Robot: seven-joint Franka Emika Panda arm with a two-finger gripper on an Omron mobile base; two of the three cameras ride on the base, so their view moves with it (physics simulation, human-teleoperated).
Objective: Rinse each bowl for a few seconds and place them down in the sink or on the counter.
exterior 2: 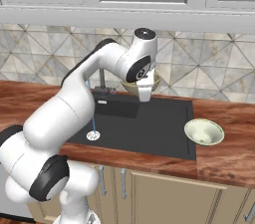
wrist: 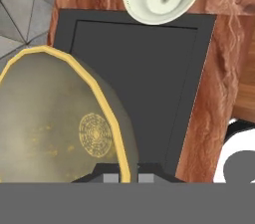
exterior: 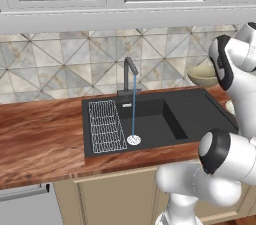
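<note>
Gripper: the two-finger gripper (wrist: 128,177) is clenched on the rim of the darker olive-yellow round bowl with a gold edge (wrist: 60,123), carried in the air above the far right part of the sink.
Other bowl: the pale cream-green shallow bowl with a whitish rim (exterior 2: 203,132) sits on the reddish-brown wood-grain counter (exterior 2: 224,161), just right of the basin.
Sink: the large black rectangular sink (exterior: 155,119) has its dark grey faucet (exterior: 129,76) running; a thin blue stream (exterior: 133,111) falls onto the round silver drain (exterior: 133,140), beside the white wire rack (exterior: 106,125).
Step in hand, as I judge it: bring the held bowl left under the stream.
Doing it well: keep the pinch firm, tip the hollow towards the water, stay clear of the spout.
</note>
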